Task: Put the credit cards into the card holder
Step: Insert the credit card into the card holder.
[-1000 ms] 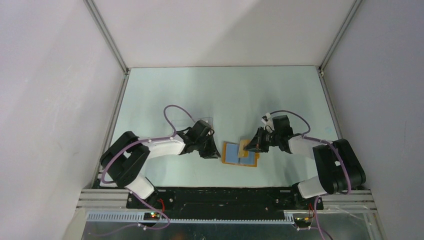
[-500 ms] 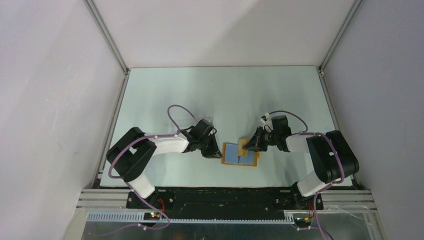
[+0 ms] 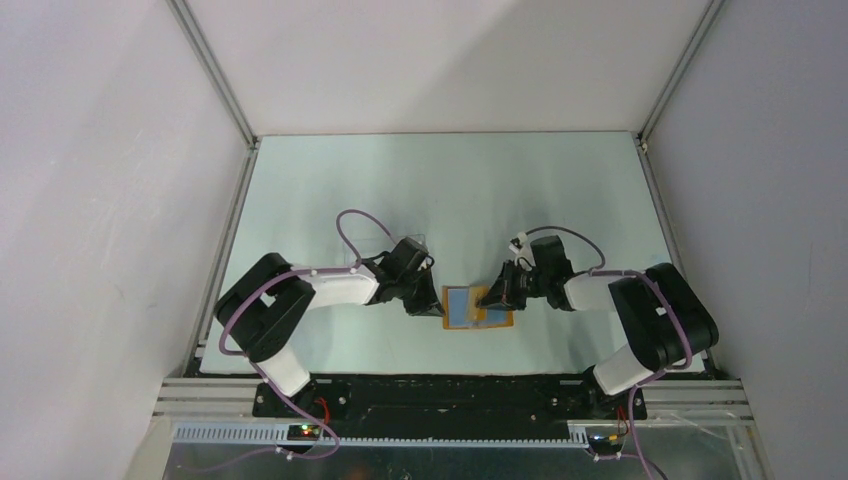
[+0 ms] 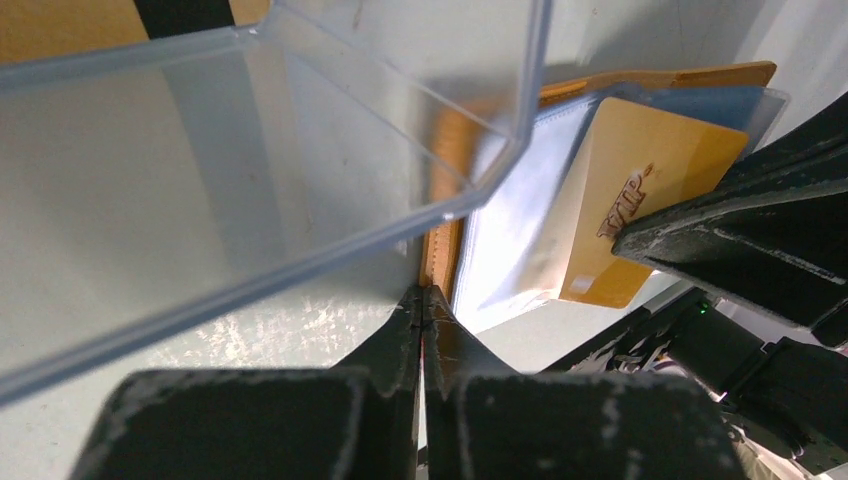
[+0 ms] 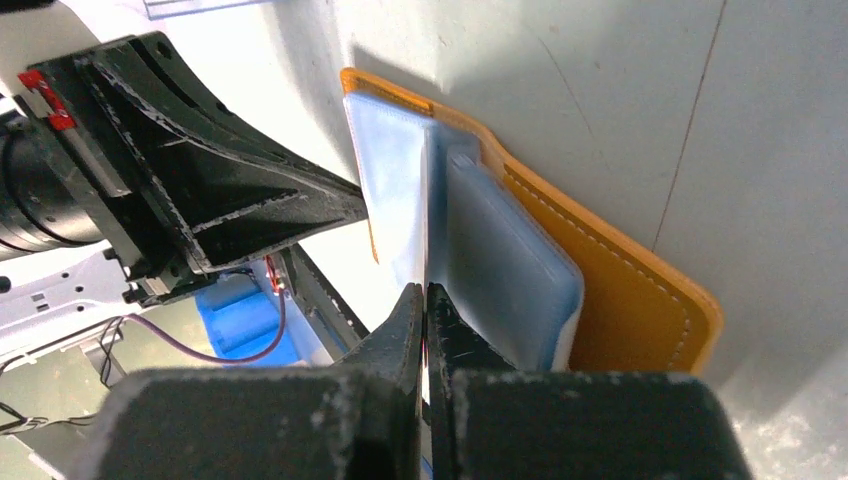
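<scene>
Near the front edge of the table, the wallet lies open, blue panels up. Left gripper: jaws pressed together, tips touching the wallet's left edge. Right gripper: jaws pinching a gold card held over the wallet's middle. Behind the left gripper lies a clear case

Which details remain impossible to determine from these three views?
- Left wrist: shut tips of the left gripper hide whether it clamps the card holder.
- Left wrist: the clear case is cut off by the top and left edges.
- Right wrist: the credit card is edge-on in the right gripper, its face unseen.
- Top external: card and holder pockets are too small to separate.
</scene>
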